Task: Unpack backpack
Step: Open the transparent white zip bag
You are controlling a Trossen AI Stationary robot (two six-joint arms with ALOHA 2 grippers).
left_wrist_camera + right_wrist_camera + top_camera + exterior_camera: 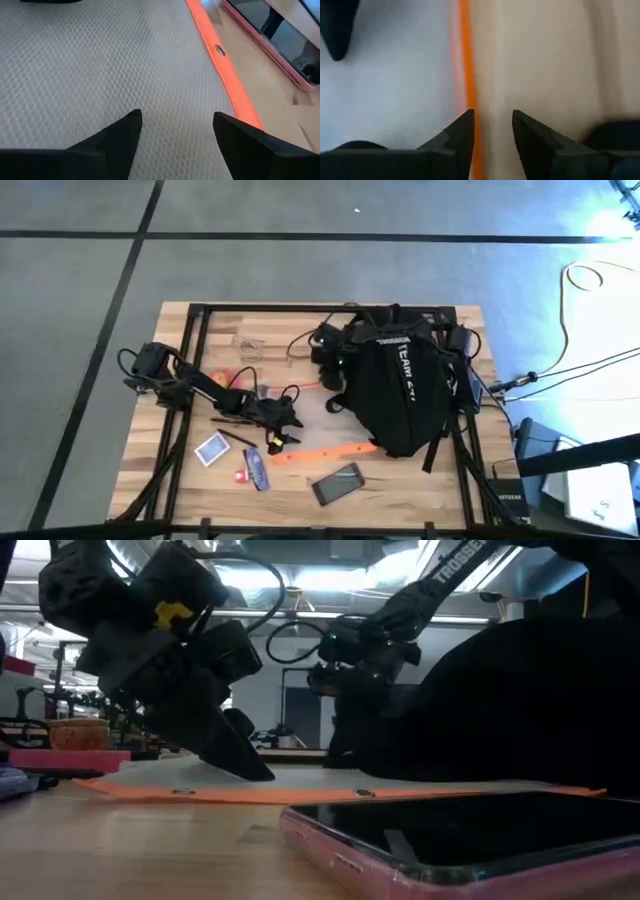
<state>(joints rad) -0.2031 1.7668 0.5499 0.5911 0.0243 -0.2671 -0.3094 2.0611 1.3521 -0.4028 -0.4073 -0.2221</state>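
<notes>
A: What lay nearest?

B: A phone (338, 483) in a pink case sat at the table's (430, 500) 6 o'clock edge. At its 9 o'clock lay a card (212, 448) and a small blue item (257, 469).

A: And the left gripper (176, 127)?

B: It was down over a mesh pouch (100, 65) with an orange edge (325, 451), fingers (122, 137) spread apart with nothing between them. The pouch sat just past the phone, toward 12 o'clock.

A: The right gripper (492, 125)?

B: Also parted and holding nothing, it hung over the pouch's orange border beside bare wood.

A: Where was the backpack (400, 385)?

B: At the table's 2 o'clock, lying just right of the pouch, white lettering facing up.
</notes>
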